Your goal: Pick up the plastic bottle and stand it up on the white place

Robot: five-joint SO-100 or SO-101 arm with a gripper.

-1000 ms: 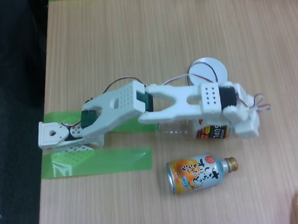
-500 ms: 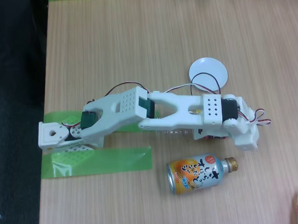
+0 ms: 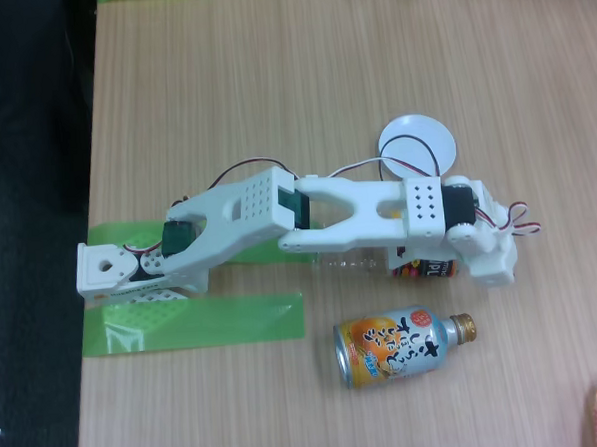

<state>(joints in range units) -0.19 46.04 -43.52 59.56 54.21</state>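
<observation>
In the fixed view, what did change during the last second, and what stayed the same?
The arm's forearm and wrist dipped toward the bottom of the picture over the plastic bottle, then came partly back; the white plate is less covered than a second ago. The jaws are hidden, so a grasp cannot be judged. The bottle, the orange can and the green tape stayed put.

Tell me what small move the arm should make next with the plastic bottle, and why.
Probably settle the gripper squarely over the plastic bottle before closing. The bottle lies on its side under the forearm, mostly hidden, and the jaw state cannot be read. The white plate sits beyond, bare.
</observation>
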